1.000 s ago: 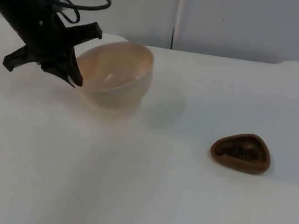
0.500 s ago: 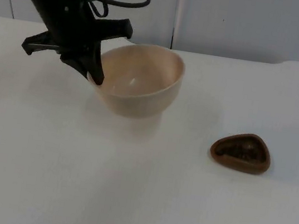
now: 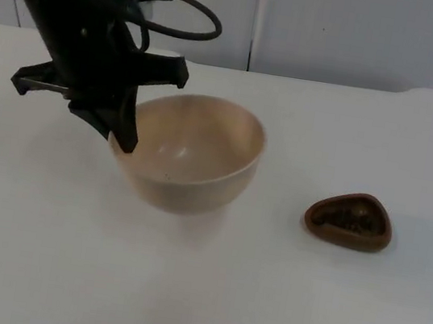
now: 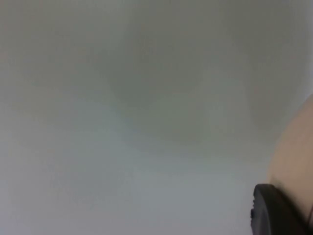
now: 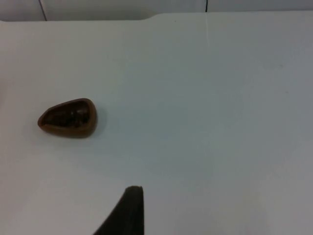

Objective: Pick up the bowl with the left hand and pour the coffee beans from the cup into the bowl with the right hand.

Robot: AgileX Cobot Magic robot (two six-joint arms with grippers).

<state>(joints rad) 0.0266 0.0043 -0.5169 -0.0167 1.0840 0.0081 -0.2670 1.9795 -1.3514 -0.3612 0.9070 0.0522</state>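
Note:
A beige bowl [image 3: 192,158] hangs over the table left of centre, its opening facing up. My left gripper [image 3: 123,137] is shut on its left rim, one finger reaching down inside the wall. The bowl's pale wall [image 4: 295,154] also shows in the left wrist view, beside a black fingertip [image 4: 274,211]. A small brown cup [image 3: 349,220] with dark coffee beans stands on the table at the right, well apart from the bowl. The right wrist view shows this cup [image 5: 68,117] some way ahead of my right gripper [image 5: 130,211], which waits away from it.
The white table [image 3: 205,291] stretches out below and in front of the bowl. The grey partition wall [image 3: 366,34] closes off the back. Open table lies between bowl and cup.
My left gripper has carried the bowl right and toward the front, and the bowl now looks larger and higher. The cup has stayed in place.

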